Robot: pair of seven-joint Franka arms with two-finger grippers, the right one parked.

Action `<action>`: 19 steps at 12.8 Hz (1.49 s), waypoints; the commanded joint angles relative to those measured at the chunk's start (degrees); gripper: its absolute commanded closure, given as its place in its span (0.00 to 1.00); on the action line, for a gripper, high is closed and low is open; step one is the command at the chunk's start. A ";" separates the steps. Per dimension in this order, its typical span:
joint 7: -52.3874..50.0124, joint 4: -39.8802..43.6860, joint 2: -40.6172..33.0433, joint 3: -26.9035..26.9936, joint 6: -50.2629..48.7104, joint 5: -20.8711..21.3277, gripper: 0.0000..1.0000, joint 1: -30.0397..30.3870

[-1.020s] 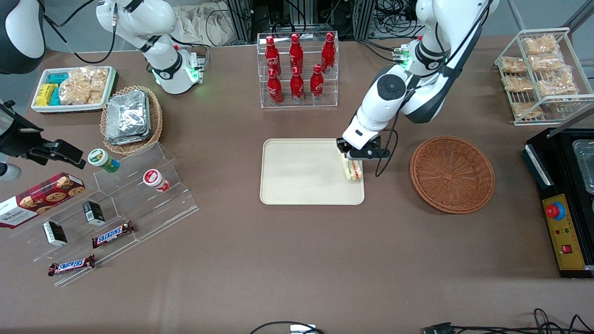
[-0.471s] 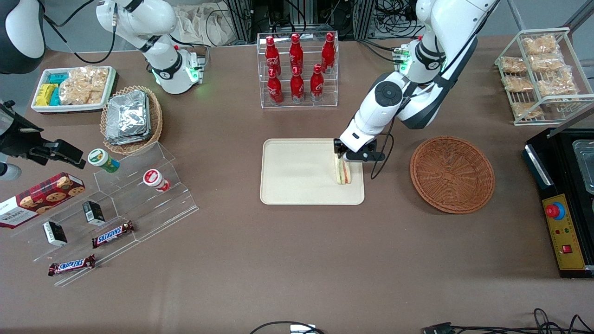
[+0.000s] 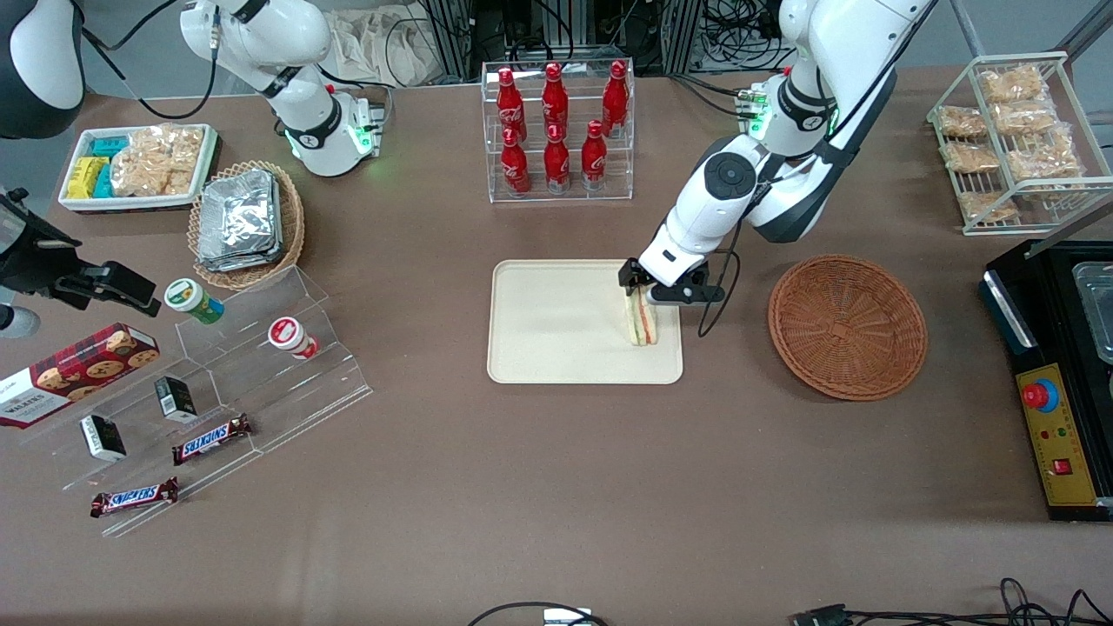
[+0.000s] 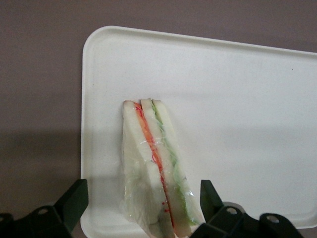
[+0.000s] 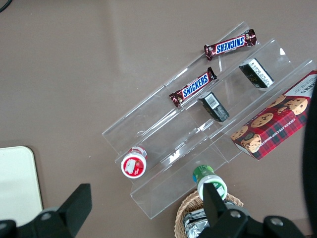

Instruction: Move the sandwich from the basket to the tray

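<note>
The sandwich (image 3: 643, 324), a wrapped triangular wedge with red and green filling, stands on its edge on the cream tray (image 3: 556, 348), close to the tray's rim on the working arm's side. The left gripper (image 3: 648, 291) hovers just above it, open. In the left wrist view its black fingers (image 4: 74, 198) stand well apart on either side of the sandwich (image 4: 153, 163), with bare tray (image 4: 237, 99) showing in the gaps. The reddish-brown wicker basket (image 3: 848, 326) sits beside the tray toward the working arm's end, with nothing in it.
A clear rack of red bottles (image 3: 556, 130) stands farther from the camera than the tray. An acrylic stand with snacks (image 3: 243, 365) and a tan basket of foil packets (image 3: 248, 222) lie toward the parked arm's end. A black machine (image 3: 1061, 374) and wire rack (image 3: 1013, 139) flank the basket.
The gripper carried the sandwich from the tray's rim a little farther onto the tray. The sandwich now rests there and the gripper has come down slightly.
</note>
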 commanded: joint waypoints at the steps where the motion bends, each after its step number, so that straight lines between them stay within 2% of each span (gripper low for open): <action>1: -2.62 1.07 -4.58 0.06 -5.77 1.09 0.00 0.01; 3: -3.93 5.89 -6.35 0.06 -14.55 1.09 0.00 0.10; 6: -2.45 22.21 -5.22 0.32 -38.24 1.01 0.00 1.15; 10: 5.71 40.59 -4.50 0.32 -59.28 0.66 0.00 6.59; 12: 11.24 47.20 -4.16 0.32 -62.40 0.39 0.00 8.79; 16: 12.76 48.46 -4.86 0.06 -62.49 3.03 0.00 8.72; 18: 12.84 51.69 -4.16 -0.03 -59.96 0.93 0.00 8.80; 19: 12.94 52.67 -3.81 0.23 -58.29 -1.43 0.00 9.06</action>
